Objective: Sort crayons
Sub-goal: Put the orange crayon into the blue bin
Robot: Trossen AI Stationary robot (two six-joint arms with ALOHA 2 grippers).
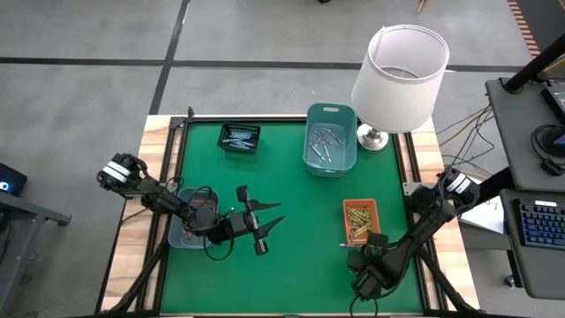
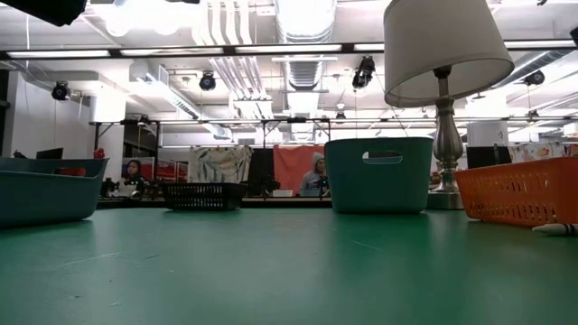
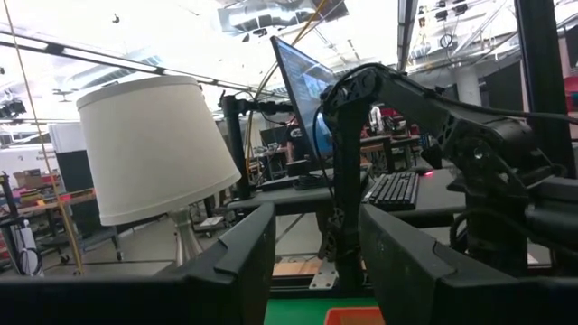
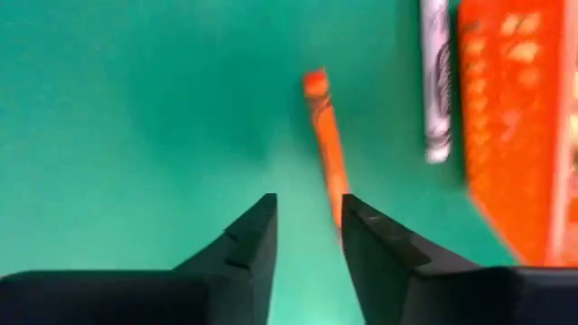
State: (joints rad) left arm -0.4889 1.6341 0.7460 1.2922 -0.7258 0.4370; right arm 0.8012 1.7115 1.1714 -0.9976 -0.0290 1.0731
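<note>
An orange crayon [image 4: 325,135] lies flat on the green mat [image 1: 291,256], just in front of the orange tray [image 1: 360,219], which holds yellowish crayons. A grey-white crayon [image 4: 436,81] lies along that tray's wall [image 4: 515,117] and also shows in the low view [image 2: 555,230]. My right gripper [image 4: 307,212] hangs over the orange crayon, pointing down, open and with nothing between its fingers. My left gripper [image 1: 265,216] waits open above the mat's left middle, pointing toward the right edge, and it too is empty [image 3: 316,262].
A teal bin [image 1: 331,137] with grey-white crayons and a black basket [image 1: 239,137] with bluish ones stand at the far side. A second teal bin [image 1: 190,225] sits under the left arm. A lamp [image 1: 397,71] stands at the far right corner.
</note>
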